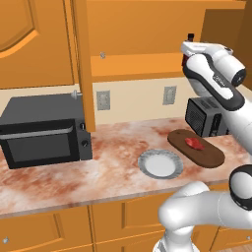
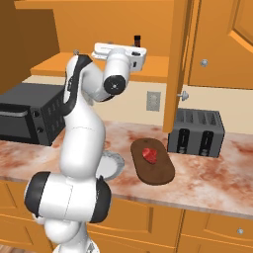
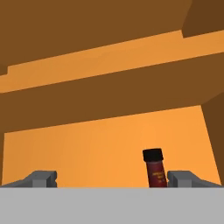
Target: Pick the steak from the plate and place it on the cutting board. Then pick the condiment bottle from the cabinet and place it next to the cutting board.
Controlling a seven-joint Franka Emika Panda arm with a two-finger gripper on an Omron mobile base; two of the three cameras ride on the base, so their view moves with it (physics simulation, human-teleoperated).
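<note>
Plate (image 1: 160,163) sits bare on the counter (image 1: 74,177); right of it the steak (image 1: 194,143) lies on the cutting board (image 1: 197,148). Up in the open cabinet (image 3: 109,144), the gripper (image 3: 112,178) holds its fingers wide apart, the condiment bottle (image 3: 155,168) upright between them, apparently untouched.

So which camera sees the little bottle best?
The hand view: the condiment bottle stands upright on the cabinet shelf, black cap and red label plain. Both base views catch just its cap and some of its red body behind the arm.
</note>
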